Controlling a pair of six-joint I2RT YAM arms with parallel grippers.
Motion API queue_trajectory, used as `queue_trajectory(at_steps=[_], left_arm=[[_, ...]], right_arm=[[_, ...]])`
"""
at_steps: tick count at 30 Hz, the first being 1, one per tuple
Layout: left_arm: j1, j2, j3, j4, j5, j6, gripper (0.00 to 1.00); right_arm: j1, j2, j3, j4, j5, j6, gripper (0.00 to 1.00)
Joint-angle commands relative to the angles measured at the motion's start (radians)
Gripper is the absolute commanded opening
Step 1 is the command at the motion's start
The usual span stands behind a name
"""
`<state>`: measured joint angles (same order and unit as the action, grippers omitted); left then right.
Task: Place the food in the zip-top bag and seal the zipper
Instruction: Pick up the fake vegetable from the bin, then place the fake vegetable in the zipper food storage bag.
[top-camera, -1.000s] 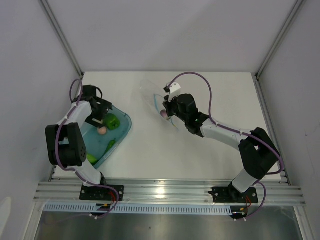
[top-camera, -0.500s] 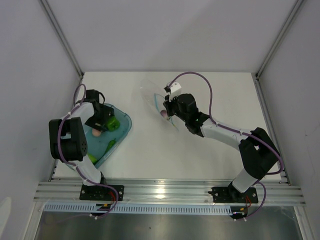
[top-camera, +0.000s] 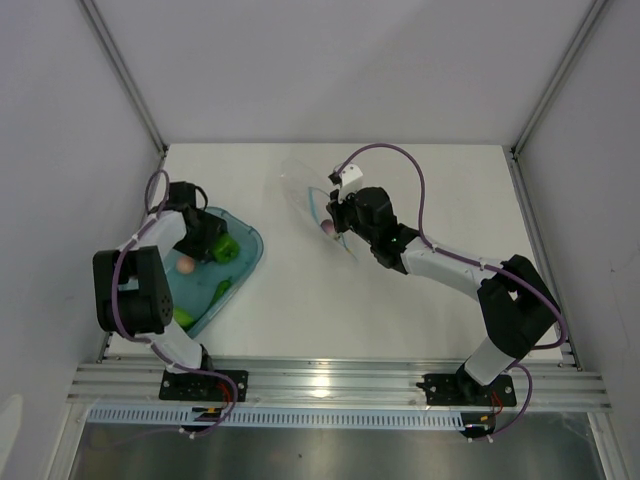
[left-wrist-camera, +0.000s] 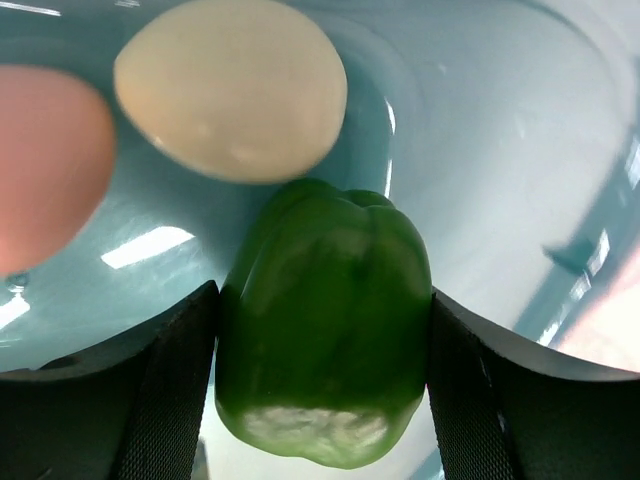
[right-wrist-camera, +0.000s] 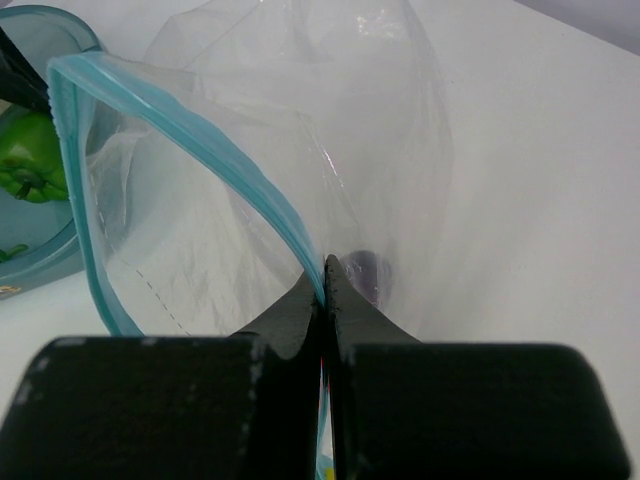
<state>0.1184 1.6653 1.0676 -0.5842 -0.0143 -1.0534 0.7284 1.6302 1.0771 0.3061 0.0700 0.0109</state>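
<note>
The left end effector (left-wrist-camera: 320, 295) clenches a green pepper (left-wrist-camera: 325, 380) in the tray (top-camera: 250, 255), well apart from the bag (right-wrist-camera: 330, 130), which the right end effector (right-wrist-camera: 325, 300) pinches by its zipper (right-wrist-camera: 200, 150) (mouth gaping). The smooth pepper may slip in transit.

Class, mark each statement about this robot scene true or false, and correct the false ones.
1. The left gripper has the green bell pepper between its fingers, over the blue tray. True.
2. The right gripper is open and holds nothing. False: it is shut on the zip-top bag at its mouth edge.
3. The bag is empty. False: a purple piece shows inside it.
4. A cream egg lies in the tray just beyond the pepper. True.
5. The zipper is sealed. False: the teal strip gapes open.
</note>
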Motion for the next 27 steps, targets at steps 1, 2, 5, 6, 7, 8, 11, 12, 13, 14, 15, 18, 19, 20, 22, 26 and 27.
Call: queue_trajectory(at_steps=[1,2,5,6,7,8,11,12,13,14,15,18,19,20,22,26,27], left_arm=[[0.007,-0.177,-0.070,0.070,0.007,0.073,0.19],[0.006,-0.214,-0.086,0.093,0.039,0.084,0.19],[-0.009,-0.371,-0.176,0.210,0.103,0.144,0.16],[-0.017,-0.410,-0.190,0.239,0.123,0.159,0.08],[-0.025,-0.445,-0.219,0.266,0.164,0.188,0.03],[-0.045,-0.478,-0.236,0.302,0.181,0.199,0.01],[-0.106,-0.591,-0.251,0.355,0.250,0.265,0.01],[-0.137,-0.631,-0.248,0.366,0.266,0.283,0.01],[-0.184,-0.645,-0.248,0.385,0.324,0.318,0.00],[-0.206,-0.656,-0.250,0.409,0.361,0.331,0.01],[-0.227,-0.665,-0.244,0.458,0.397,0.348,0.01],[-0.324,-0.659,-0.232,0.550,0.516,0.363,0.01],[-0.371,-0.653,-0.230,0.575,0.534,0.362,0.01],[-0.391,-0.648,-0.228,0.610,0.575,0.357,0.01],[-0.448,-0.630,-0.230,0.696,0.597,0.349,0.01],[-0.503,-0.587,-0.256,0.871,0.655,0.326,0.01],[-0.511,-0.575,-0.262,0.909,0.672,0.319,0.00]], right_arm=[[-0.006,0.003,0.020,0.044,0.001,0.012,0.00],[-0.004,0.003,0.020,0.042,0.002,0.012,0.00],[-0.006,0.002,0.021,0.044,0.002,0.015,0.00],[-0.004,0.003,0.020,0.044,0.001,0.018,0.00],[-0.004,0.002,0.021,0.045,-0.002,0.020,0.00],[-0.004,0.003,0.023,0.045,-0.007,0.021,0.00],[-0.004,0.000,0.024,0.039,-0.003,0.023,0.00],[-0.003,-0.001,0.026,0.036,-0.001,0.023,0.00],[-0.001,-0.003,0.027,0.034,-0.001,0.024,0.00],[0.002,-0.006,0.029,0.033,-0.001,0.026,0.00],[0.003,-0.006,0.029,0.033,-0.001,0.024,0.00],[0.016,0.000,0.037,0.027,0.002,0.021,0.00],[0.019,0.003,0.040,0.022,0.002,0.018,0.00],[0.023,0.010,0.047,0.018,0.004,0.018,0.00],[0.028,0.016,0.052,0.019,0.002,0.017,0.00],[0.032,0.020,0.057,0.016,-0.002,0.017,0.00],[0.031,0.019,0.055,0.016,-0.004,0.017,0.00]])
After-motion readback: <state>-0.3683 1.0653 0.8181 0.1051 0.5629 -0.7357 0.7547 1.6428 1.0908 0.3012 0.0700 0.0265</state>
